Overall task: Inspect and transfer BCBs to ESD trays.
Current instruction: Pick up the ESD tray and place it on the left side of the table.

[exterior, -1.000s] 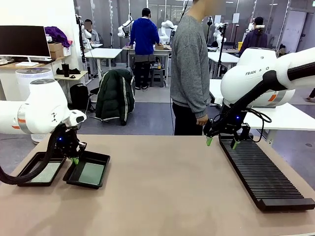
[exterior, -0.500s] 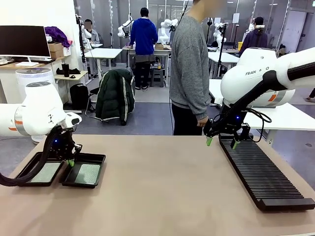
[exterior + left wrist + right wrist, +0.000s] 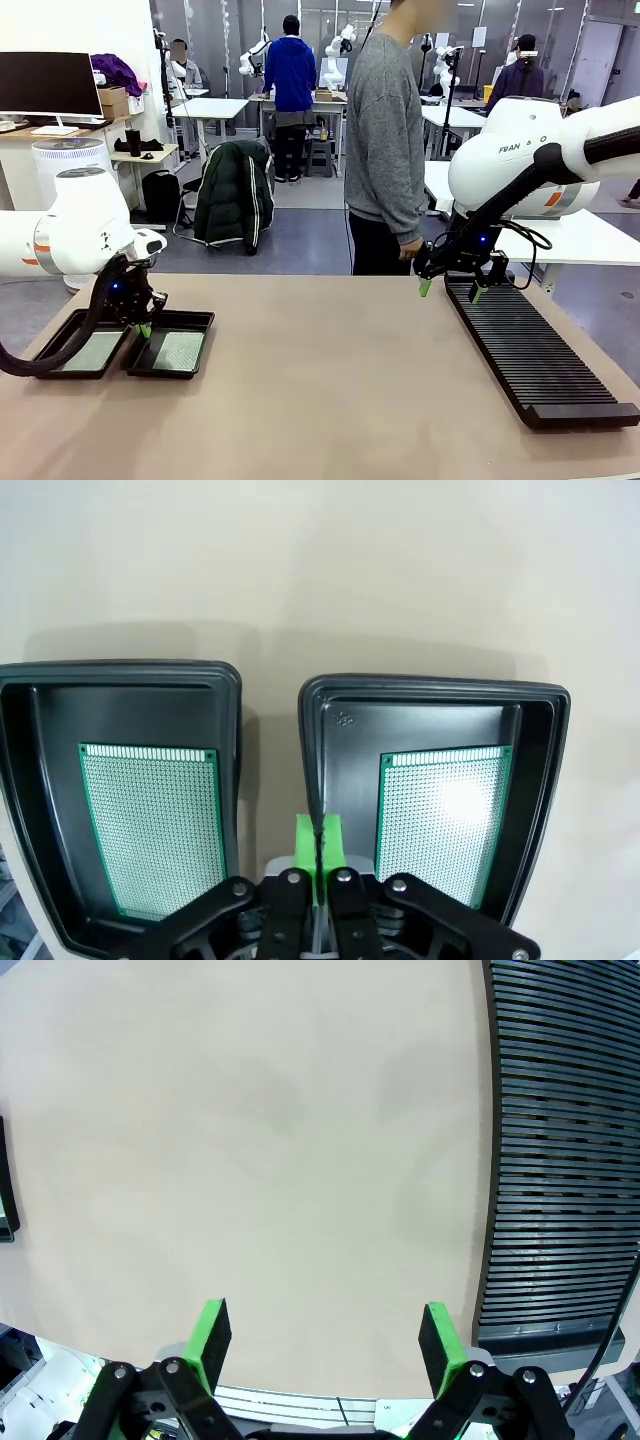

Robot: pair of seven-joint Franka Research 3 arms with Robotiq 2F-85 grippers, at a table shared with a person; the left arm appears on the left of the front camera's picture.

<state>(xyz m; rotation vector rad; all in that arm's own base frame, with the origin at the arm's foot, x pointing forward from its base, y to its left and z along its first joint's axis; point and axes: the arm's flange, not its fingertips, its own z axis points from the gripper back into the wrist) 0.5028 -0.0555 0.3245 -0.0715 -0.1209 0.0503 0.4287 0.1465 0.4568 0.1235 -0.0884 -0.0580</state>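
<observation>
Our left pincer pinches the right tray's rim, barely moved since earlier; right pincer hangs wide open, unchanged.

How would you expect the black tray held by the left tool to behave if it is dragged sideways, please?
Probably light and easy to slide: the tray looks thin-walled. Gripped at one wall by the left tool, it may pivot. The loose board inside could shift.
</observation>
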